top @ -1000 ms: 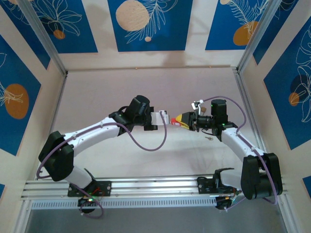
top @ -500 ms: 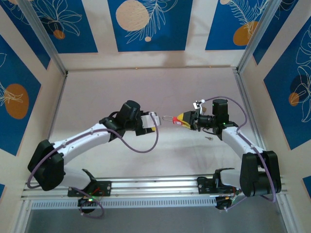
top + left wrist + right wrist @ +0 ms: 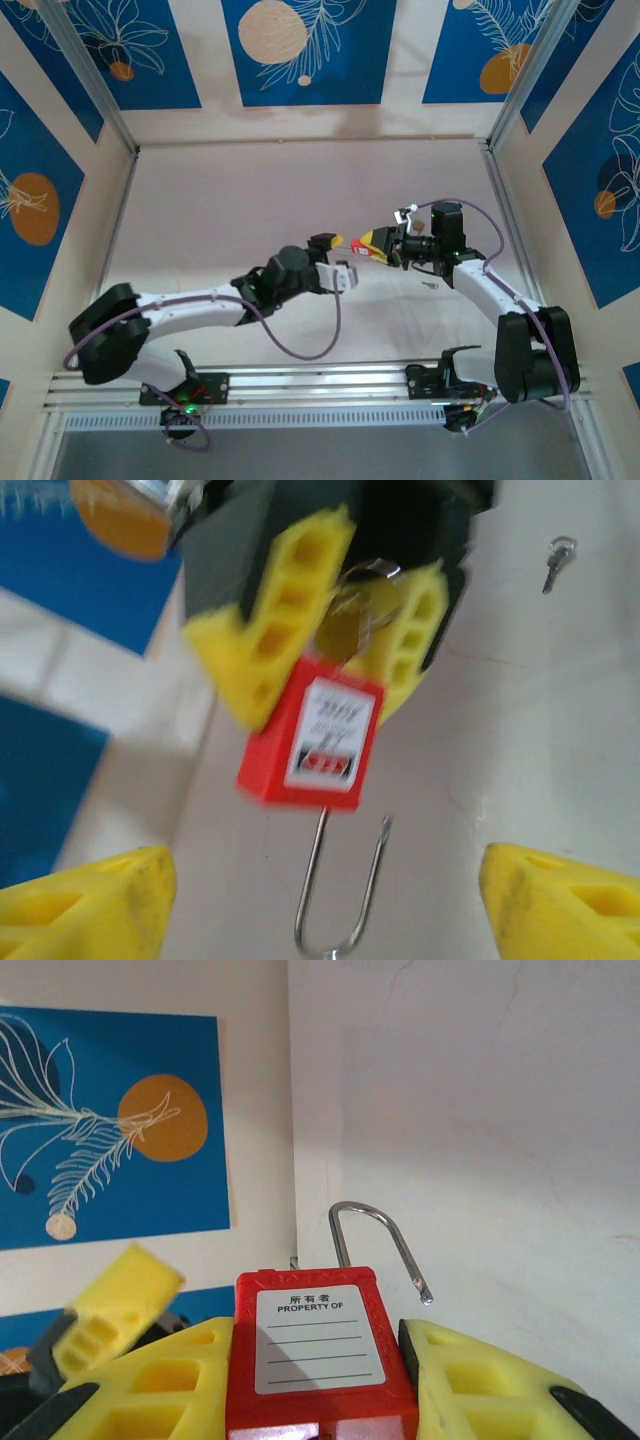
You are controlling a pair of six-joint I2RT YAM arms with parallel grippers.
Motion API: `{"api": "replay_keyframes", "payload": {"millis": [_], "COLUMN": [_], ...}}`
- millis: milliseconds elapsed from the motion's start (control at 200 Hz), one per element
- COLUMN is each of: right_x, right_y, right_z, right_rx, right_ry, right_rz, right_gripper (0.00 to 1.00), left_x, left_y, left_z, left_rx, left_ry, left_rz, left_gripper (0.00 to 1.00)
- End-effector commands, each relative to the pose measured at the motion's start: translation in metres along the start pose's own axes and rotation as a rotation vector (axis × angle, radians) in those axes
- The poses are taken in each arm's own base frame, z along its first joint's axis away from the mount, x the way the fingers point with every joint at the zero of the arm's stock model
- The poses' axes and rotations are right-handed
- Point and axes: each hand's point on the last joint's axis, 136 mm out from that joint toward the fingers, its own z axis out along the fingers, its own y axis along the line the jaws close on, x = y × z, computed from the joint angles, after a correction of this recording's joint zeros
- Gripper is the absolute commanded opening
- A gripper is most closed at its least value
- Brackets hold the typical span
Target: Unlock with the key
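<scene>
Left tool [image 3: 341, 258]: spread wide and grasping nothing. It hangs above the worktop [image 3: 300, 190] with its open side toward the padlock.
Shackle [image 3: 341, 1240]: sticks out of the padlock toward the left tool. One leg is seated in the body and the other leg's tip hangs free of it, so I judge the lock already sprung.
Padlock [image 3: 315, 745]: a red block held off the worktop, just right of the left tool. Its long axis runs along the line between the two tools.
Right tool [image 3: 376, 243]: clenched on the padlock, one yellow finger on each side of the body.
Key [image 3: 348, 620]: a brassy head with a wire loop at the padlock's far end, tucked between the right tool's fingers. It looks seated in the keyway, though the left wrist view is blurred.
Second key [image 3: 556, 562]: lies flat on the worktop with its ring, well apart from the padlock, beside the right arm.
Deciding relation: from the left tool, the shackle is the near end and the key the far end, boxed in by the right tool's fingers.
Nearer arm: the left for the shackle, the right for either key.
</scene>
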Motion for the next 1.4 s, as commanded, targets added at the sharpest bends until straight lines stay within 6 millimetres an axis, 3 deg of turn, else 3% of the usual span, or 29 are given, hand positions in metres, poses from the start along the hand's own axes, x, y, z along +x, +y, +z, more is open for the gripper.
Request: {"api": "replay_keyframes", "payload": {"millis": [0,185,535,745,1256,1396], "right_x": [-0.007,-0.002,0.009,0.014,0.019,0.019], "right_y": [0.007,0.005,0.005,0.006,0.008,0.008], "right_z": [0.004,0.005,0.0,-0.001,-0.001,-0.001], "right_rx": [-0.006,-0.007,-0.012,-0.015,-0.024,-0.022], "right_ry": [-0.017,-0.013,0.009,0.022,0.043,0.043], "right_rz": [0.027,0.05,0.051,0.048,0.056,0.057], "right_gripper": [0.12,0.12,0.12,0.12,0.14,0.22], "left_x": [-0.02,-0.024,-0.008,0.002,0.005,0.005], "left_y": [0.032,0.033,0.021,0.024,0.027,0.029], "left_z": [0.008,0.024,0.045,0.046,0.051,0.048], "left_rx": [-0.27,-0.31,-0.296,-0.307,-0.326,-0.327], "left_ry": [-0.045,-0.043,0.034,0.069,0.097,0.098], "left_rz": [0.11,0.118,0.228,0.247,0.304,0.306], "left_gripper": [0.86,0.8,0.63,0.54,0.33,0.3]}}
